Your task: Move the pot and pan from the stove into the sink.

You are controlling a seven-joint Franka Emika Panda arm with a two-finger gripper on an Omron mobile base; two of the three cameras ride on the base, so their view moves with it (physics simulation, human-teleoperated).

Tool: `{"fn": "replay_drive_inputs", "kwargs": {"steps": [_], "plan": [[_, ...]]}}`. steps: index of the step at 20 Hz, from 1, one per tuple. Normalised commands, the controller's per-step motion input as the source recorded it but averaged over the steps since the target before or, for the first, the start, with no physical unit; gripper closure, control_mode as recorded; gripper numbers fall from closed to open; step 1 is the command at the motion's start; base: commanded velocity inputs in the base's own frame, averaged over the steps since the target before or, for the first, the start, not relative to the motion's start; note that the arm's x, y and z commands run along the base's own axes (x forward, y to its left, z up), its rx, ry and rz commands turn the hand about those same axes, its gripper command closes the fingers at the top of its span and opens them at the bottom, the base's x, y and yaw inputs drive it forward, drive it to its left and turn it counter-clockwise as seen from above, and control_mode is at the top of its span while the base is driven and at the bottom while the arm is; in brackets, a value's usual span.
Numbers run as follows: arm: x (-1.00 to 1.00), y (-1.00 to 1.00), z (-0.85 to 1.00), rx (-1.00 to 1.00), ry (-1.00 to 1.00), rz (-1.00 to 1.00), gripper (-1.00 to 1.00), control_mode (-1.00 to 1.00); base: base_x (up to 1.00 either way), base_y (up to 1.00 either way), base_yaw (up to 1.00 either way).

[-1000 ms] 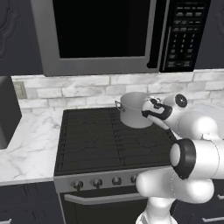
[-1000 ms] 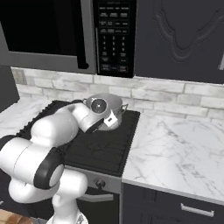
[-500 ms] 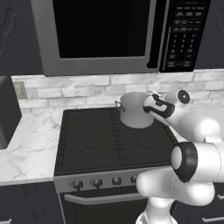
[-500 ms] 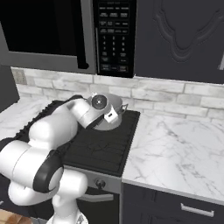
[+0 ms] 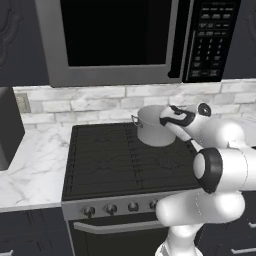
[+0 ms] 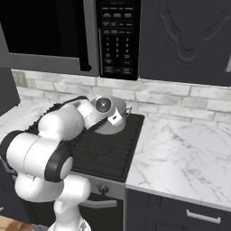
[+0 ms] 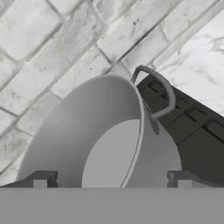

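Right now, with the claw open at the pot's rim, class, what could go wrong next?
1. The claw straddles only the thin rim of the pot, so a pinch there might slip or tilt it.
2. The pot sits at the back of the stove near the brick wall; a nudge could shove it against that.

A steel microwave hangs above a pale brick backsplash and marble counter.

The pot is placed on the back right part of the stove, before the brick wall. The microwave is mounted above it, and counter is found right of the stove.
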Motion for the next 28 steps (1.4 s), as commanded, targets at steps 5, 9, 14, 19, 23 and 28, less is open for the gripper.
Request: {"fn": "replay_drive_inputs", "kwargs": {"steps": [5, 9, 14, 19, 23, 28], "plan": [[0.12, 0.0, -0.22, -0.03, 0.0, 0.0, -1.0, -1.0, 0.0, 0.0, 0.0], [0.03, 0.0, -0.31, -0.06, 0.0, 0.0, -1.0, -1.0, 0.0, 0.0, 0.0], [0.05, 0.0, -0.22, -0.04, 0.0, 0.0, -1.0, -1.0, 0.0, 0.0, 0.0], [0.04, 0.0, -0.14, -0.02, 0.0, 0.0, -1.0, -1.0, 0.0, 0.0, 0.0], [0.04, 0.0, -0.06, -0.01, 0.0, 0.0, -1.0, -1.0, 0.0, 0.0, 0.0], [0.0, 0.0, 0.0, 0.0, 0.0, 0.0, 1.0, -1.0, 0.0, 0.0, 0.0]]}}
